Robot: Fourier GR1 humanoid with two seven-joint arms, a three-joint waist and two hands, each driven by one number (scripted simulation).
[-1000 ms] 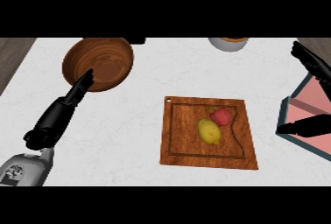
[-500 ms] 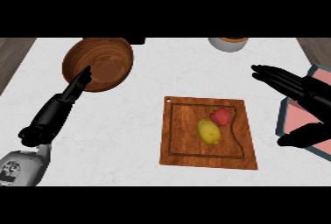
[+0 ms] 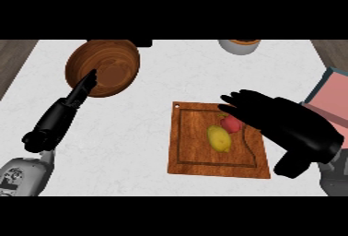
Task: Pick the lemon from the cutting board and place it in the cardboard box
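Head view, reach phase of the pick. The lemon (image 3: 219, 137) lies near the middle of the cutting board (image 3: 197, 156), with a red fruit (image 3: 231, 123) touching or just beside it on the side away from the robot. The board rests flat on the white desk (image 3: 136, 152).

The right hand (image 3: 285, 122) hovers over the board's right half, fingers (image 3: 238, 99) spread wide and extended, thumb held apart near the board's lower right corner. It holds nothing. Its fingertips overlap the red fruit in this view, while the lemon lies uncovered just to the left of the palm. Whether the hand is touching the board cannot be told from above.

The left hand (image 3: 60, 116) lies well apart at the left, fingers straight and pointing toward a wooden bowl (image 3: 105, 64); it carries nothing and appears to be resting.

The cardboard box (image 3: 332, 90) shows only partly at the right edge, beyond the right forearm. A small cup (image 3: 239, 45) stands at the far edge of the desk.

Judged step: the approach to the lemon, with grasp, lift and placement not yet done. The next move calls for shifting the right hand slightly left and toward the robot so that it centres on the lemon rather than the red fruit, then lowering it and curling fingers and thumb round the lemon alone. The closeness of the two fruits leaves little room for the fingers between them.
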